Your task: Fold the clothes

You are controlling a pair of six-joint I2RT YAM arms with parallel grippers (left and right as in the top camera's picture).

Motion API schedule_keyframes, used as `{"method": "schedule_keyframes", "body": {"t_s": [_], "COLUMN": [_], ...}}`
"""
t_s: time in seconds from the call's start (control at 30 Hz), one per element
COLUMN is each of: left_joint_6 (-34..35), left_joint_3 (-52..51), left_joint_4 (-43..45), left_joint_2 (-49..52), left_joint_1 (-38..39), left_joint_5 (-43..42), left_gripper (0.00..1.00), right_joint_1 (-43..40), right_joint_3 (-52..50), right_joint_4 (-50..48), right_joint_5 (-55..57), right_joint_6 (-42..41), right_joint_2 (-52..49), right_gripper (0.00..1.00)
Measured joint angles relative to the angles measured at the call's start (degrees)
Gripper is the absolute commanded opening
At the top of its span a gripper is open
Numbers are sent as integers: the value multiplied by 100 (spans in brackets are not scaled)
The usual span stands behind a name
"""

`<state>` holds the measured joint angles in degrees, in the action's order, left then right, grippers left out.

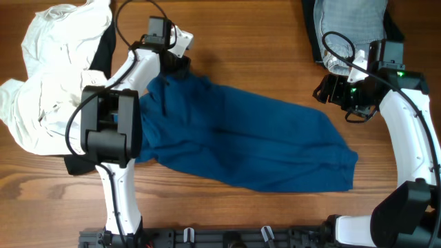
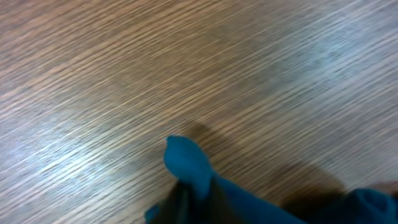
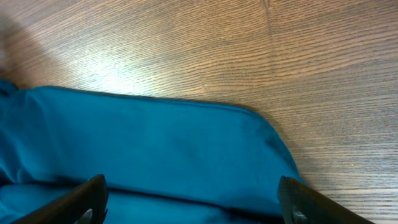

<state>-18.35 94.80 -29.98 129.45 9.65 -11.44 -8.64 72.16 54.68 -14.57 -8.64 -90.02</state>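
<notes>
Overhead, the blue shirt (image 1: pixel 241 145) lies across the desk (image 1: pixel 241 41). Left gripper (image 1: pixel 178 66) pinches its far corner; right gripper (image 1: pixel 329 89) is spread wide.

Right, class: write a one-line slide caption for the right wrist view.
Open right gripper poised over the edge of the blue shirt lying on the wooden table.

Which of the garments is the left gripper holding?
The blue shirt, spread out in the middle; the left gripper pinches its corner. The white pile and grey garment lie apart.
</notes>
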Motion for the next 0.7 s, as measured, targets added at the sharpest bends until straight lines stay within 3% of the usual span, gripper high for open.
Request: {"method": "schedule_keyframes", "body": {"t_s": [0.43, 0.7], "left_joint_6": [1113, 1650], "left_joint_3": [0, 0], "left_joint_4": [1423, 1368], "left_joint_2": [0, 0], "left_joint_1": [-518, -1272], "left_joint_5": [597, 730], "left_gripper": [4, 4], "right_joint_1": [0, 175], "right_joint_3": [0, 0], "right_joint_4": [-125, -780], "right_joint_5": [0, -2], "right_joint_6": [-4, -28], "right_joint_2": [0, -50], "right_gripper": [87, 86]}}
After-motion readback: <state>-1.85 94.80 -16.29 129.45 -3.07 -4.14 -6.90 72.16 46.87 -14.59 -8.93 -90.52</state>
